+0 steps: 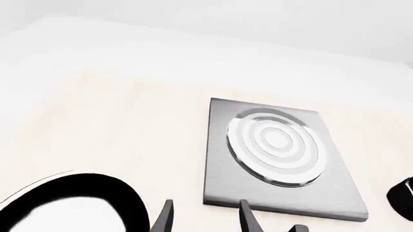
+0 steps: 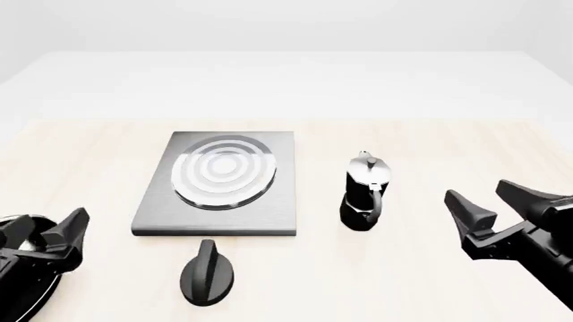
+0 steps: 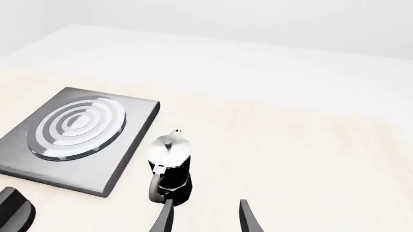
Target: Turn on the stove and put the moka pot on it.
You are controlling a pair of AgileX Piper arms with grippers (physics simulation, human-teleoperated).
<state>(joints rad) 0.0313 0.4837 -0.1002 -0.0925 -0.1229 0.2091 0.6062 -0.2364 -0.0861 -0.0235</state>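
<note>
**Both arms idle as the moka pot waited beside an unlit stove**

The moka pot [image 2: 366, 194] stood upright on the table [image 2: 80, 154], just right of the stove slab [image 2: 219, 184] and apart from it, handle turned toward the arms. The black knob [image 2: 206, 272] lay in front of the slab's near edge. The left gripper [image 2: 58, 235] hung low at the near left corner, fingers apart and empty; the right gripper [image 2: 490, 204] hovered right of the pot, fingers spread wide and holding nothing.

The pot looked tall and narrow, so a sideways brush from a finger would likely tip it. The knob's slim ridge could slip from a loose pinch.

The right wrist view showed the pot [image 3: 169, 166] directly ahead of its fingertips; the left wrist view showed the burner rings [image 1: 276, 145] but only part of the pot and of the knob.
</note>
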